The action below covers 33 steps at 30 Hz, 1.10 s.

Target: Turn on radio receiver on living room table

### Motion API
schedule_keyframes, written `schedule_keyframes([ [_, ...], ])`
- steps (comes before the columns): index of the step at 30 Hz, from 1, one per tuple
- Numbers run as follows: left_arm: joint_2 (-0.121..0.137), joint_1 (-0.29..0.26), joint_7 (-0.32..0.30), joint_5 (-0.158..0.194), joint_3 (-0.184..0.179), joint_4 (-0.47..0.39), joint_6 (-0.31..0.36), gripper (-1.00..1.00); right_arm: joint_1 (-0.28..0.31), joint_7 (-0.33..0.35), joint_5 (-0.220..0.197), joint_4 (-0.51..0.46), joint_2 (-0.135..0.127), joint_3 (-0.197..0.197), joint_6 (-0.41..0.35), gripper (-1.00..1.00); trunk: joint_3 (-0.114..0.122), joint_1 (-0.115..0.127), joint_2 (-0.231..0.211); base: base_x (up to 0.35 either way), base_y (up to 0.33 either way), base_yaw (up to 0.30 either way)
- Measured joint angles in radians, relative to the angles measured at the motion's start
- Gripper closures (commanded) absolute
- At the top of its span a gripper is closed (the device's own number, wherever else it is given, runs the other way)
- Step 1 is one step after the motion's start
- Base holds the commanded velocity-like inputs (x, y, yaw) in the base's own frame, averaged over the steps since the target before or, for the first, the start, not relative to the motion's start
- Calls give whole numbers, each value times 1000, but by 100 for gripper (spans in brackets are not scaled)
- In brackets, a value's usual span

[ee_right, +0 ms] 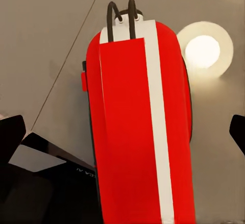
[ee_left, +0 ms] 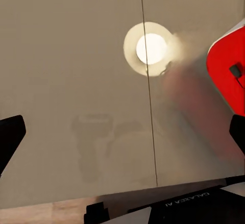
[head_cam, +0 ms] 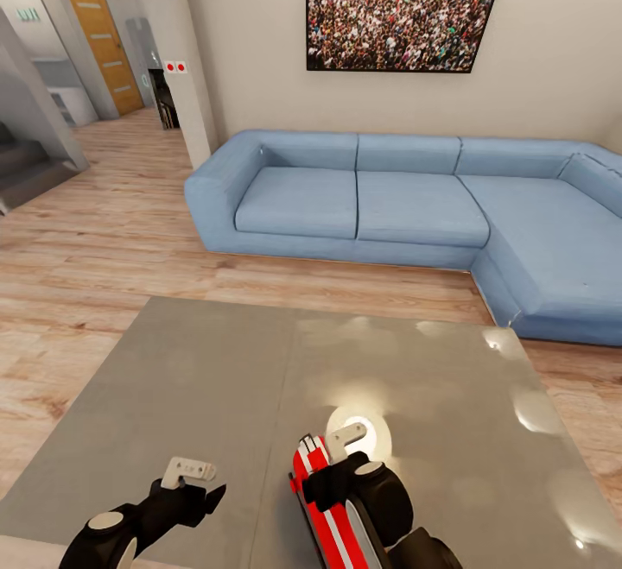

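Radio receiver (head_cam: pixel 321 500): red body w/ white stripes, standing on edge on the table (head_cam: pixel 207 379) near its front edge, right of the centre seam. Head view: right gripper (head_cam: pixel 341 457) sits directly over the receiver; black wrist housing straddles the red body, one pale bracket visible above it, pointing toward the sofa (head_cam: pixel 415 206). The right claw has not closed on the receiver; it merely hovers at it, open.

Right wrist view: receiver (ee_right: pixel 140 127) lies centred between the two dark finger edges at the frame sides; the fingers stand wide apart, neither seen touching the red shell. White band runs lengthwise; two dark wire loops at the far end; small red tab on one side edge. Lamp reflection (ee_right: pixel 204 50) glows on the glossy top just beyond the receiver.

Left gripper (head_cam: pixel 194 478): held low over the table, left of the seam, near but apart from the receiver; jaws spread, nothing between them. Left wrist view: red corner of the receiver (ee_left: pixel 229 71) at frame edge, dark fingertips far apart at either side, same lamp reflection (ee_left: pixel 148 48) on the seam.

Bkgd: blue sectional sofa beyond the table, framed crowd picture (head_cam: pixel 402 8) on the beige wall, light wood floor (head_cam: pixel 95 249), wooden door (head_cam: pixel 102 38) far left.
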<state>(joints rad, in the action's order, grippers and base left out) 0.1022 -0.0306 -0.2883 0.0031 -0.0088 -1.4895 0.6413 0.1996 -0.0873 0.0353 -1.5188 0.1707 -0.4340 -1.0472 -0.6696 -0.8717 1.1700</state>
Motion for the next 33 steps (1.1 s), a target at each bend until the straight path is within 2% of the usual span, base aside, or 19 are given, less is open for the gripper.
schedule_keyframes([
  [7, -1, 0, 0, -1, 1, 0, 0, -100, 0, 0, 0, 31, -1, -3, 0, -100, 0, 0, 0, 0, 0, 0],
  [12, -5, 0, -1, -2, 0, 0, 0, -100, 0, 0, 5, 47, -26, -5, 0, -100, 0, 0, 0, 0, 0, 0],
  [16, -5, 0, -1, -2, 0, 0, 0, -100, 0, 0, 7, 51, -35, -5, 0, -100, 0, 0, 0, 0, 0, 0],
  [33, -6, 0, -1, -3, 0, 0, 0, -100, 0, -3, -2, 110, -31, -3, 0, -100, 0, 0, 0, 0, 0, 0],
])
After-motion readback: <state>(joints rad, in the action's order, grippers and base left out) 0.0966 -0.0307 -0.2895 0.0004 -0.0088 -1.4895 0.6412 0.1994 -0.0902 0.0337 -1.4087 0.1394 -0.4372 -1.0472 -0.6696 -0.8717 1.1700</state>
